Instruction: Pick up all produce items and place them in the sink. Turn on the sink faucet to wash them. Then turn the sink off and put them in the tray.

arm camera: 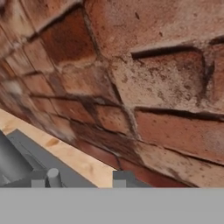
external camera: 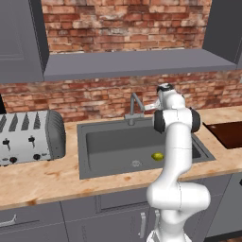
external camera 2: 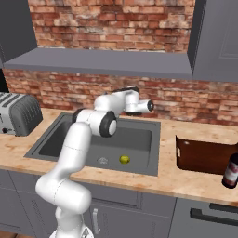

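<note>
Already the lime (external camera: 157, 156) lies on the floor of the sink (external camera: 94, 163), just beside the round drain (external camera: 136, 163), so the step in hand looks like turning the water on. The arm reaches over the basin toward the back wall, with the gripper (external camera 2: 148, 106) held near the faucet (external camera: 133, 108); the hand view faces the brick wall (arm camera: 144, 78) at close range, with the counter (arm camera: 74, 157) and sink corner low in the frame. I can tell that the fingers are spread. To do this well, the hand should probably come level with the faucet handle and push it sideways gently. The tray (external camera 2: 204, 158) waits on the counter to the right, beside a dark bottle (external camera 2: 231, 171).
</note>
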